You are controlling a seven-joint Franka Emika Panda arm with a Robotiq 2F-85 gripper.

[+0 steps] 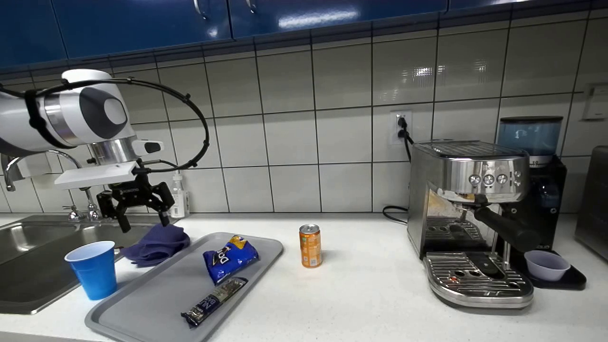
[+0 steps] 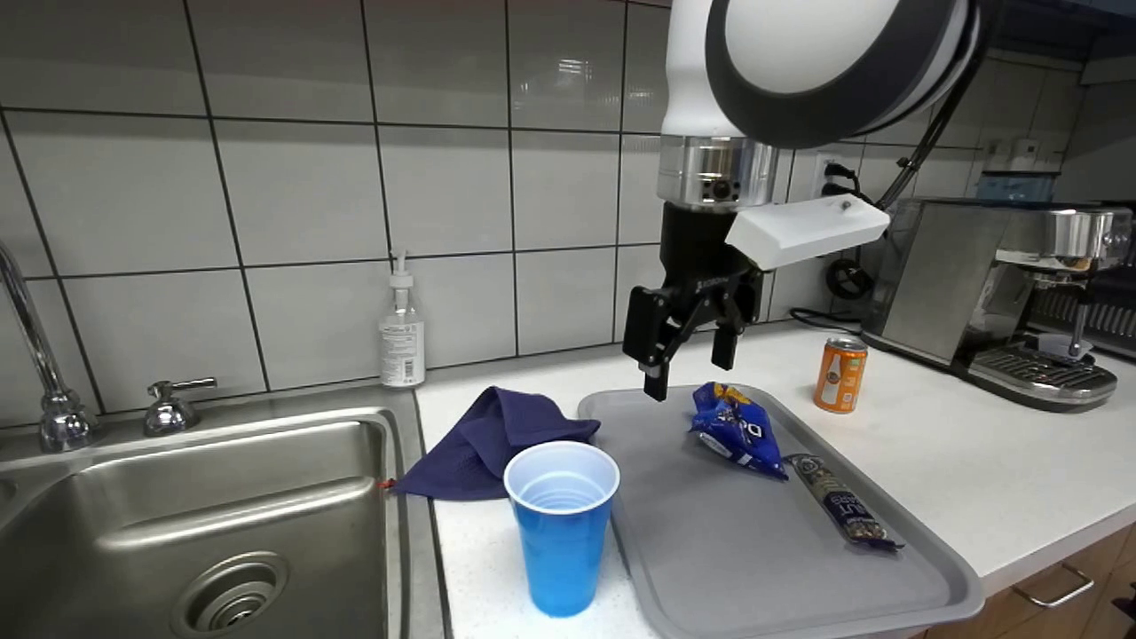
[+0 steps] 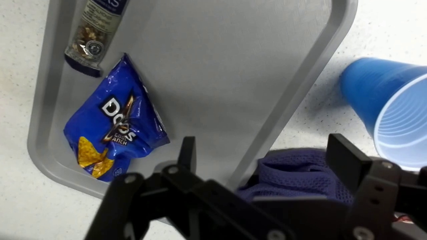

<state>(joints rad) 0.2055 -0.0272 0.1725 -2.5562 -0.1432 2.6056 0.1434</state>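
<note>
The end effector (image 1: 144,222) hangs in the air and holds nothing; its two fingers (image 3: 188,155) stand wide apart. Nearest to it, as far as I can judge, are the edge of the grey tray (image 3: 233,50) and the purple cloth (image 3: 297,173), both below. In the wrist view this edge runs slantwise through the gap between the fingers, and the cloth shows in the same gap, lying just beside the tray. The cloth is crumpled, so I cannot name a clear long axis for it.

Below and out to one side of the end effector is the blue chip bag (image 3: 110,123), on the tray. Farther out on that side lies the nut bar (image 2: 839,497), one end near the bag and its long axis leading away from it. Below, toward the opposite finger, the blue cup (image 2: 561,550) stands upright. The orange can (image 1: 310,247) is upright on the table (image 1: 361,294), farther from the end effector than the bag.

The arm (image 1: 71,109) comes in above the table and bends down at the wrist, so the fingers point roughly straight downward, apparently touching nothing.
</note>
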